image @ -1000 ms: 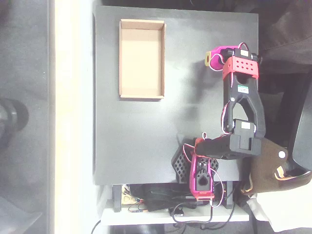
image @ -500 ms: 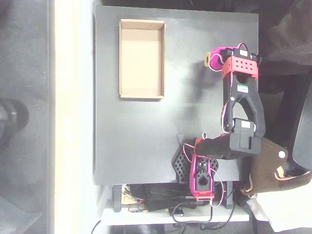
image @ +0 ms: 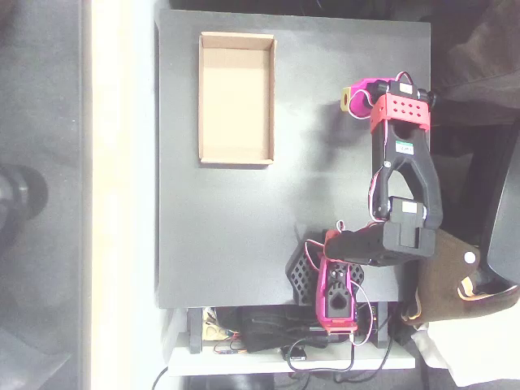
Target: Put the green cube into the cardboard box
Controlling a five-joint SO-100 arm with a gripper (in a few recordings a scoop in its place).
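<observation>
Black square tabletop point(image: 244, 227) on a pale bench point(image: 122, 203), grey floor point(image: 41, 97) left, bright even light

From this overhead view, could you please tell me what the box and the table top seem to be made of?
The box looks like plain tan cardboard: matte, uniform light brown floor, thin low walls with paler cut edges. The table top is a flat black board with a matte to slightly satin finish; a soft pale sheen shows near its upper part. Whether it is painted wood, laminate or plastic cannot be told.
</observation>
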